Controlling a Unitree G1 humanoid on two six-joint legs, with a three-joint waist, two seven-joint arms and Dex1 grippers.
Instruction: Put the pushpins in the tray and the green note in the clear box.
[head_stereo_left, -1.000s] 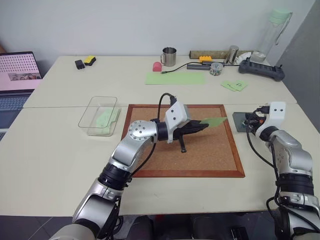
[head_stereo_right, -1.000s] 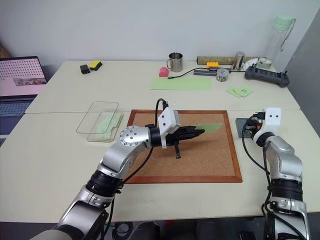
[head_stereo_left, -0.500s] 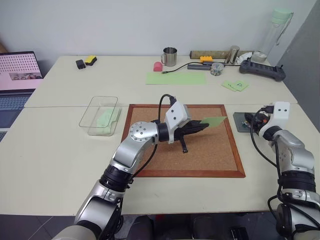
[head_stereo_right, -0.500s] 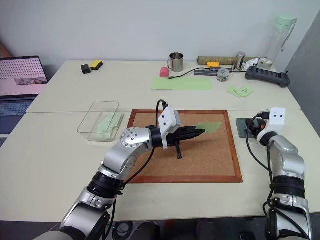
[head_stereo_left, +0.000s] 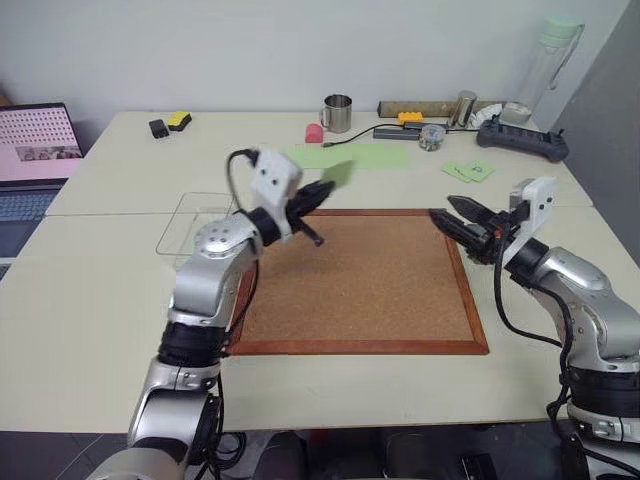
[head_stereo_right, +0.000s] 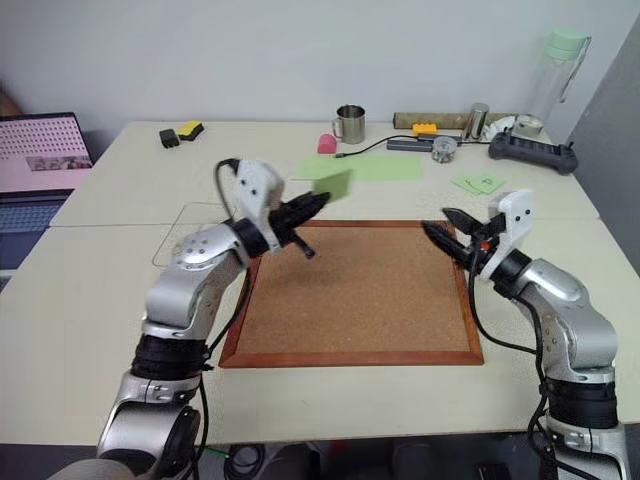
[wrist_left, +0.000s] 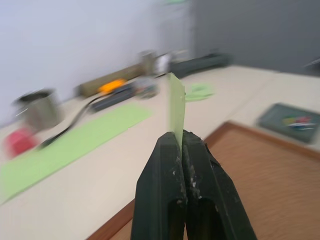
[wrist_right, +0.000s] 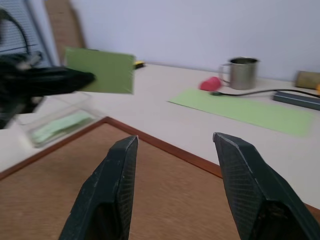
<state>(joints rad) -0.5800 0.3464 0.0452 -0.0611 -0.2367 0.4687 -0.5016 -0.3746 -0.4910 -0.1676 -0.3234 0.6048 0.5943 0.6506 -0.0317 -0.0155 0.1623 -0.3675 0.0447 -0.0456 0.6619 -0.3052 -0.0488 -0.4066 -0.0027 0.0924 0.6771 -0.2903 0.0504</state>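
My left gripper (head_stereo_left: 323, 188) is shut on an edge of the green note (head_stereo_left: 338, 172), which it holds in the air above the far left corner of the cork board (head_stereo_left: 370, 290). The clear box (head_stereo_left: 190, 222) lies just left of the board, partly behind my left arm, with pale green paper inside (wrist_right: 56, 126). My right gripper (head_stereo_left: 442, 210) hangs open and empty over the board's far right edge, pointing at the note. The dark tray (wrist_left: 280, 112) lies right of the board with coloured pushpins (wrist_left: 299, 120) in it.
At the back of the table lie a long green sheet (head_stereo_left: 350, 155), a metal cup (head_stereo_left: 338, 113), a pink object (head_stereo_left: 314, 133), two scribbled green notes (head_stereo_left: 468, 171), a black controller (head_stereo_left: 522, 140) and a bottle (head_stereo_left: 545, 65). A laptop (head_stereo_left: 35, 140) stands far left.
My left arm swung left and up, carrying the note from over the board's middle to its far left corner. My right gripper rose from beside the tray and swung left over the board's edge.
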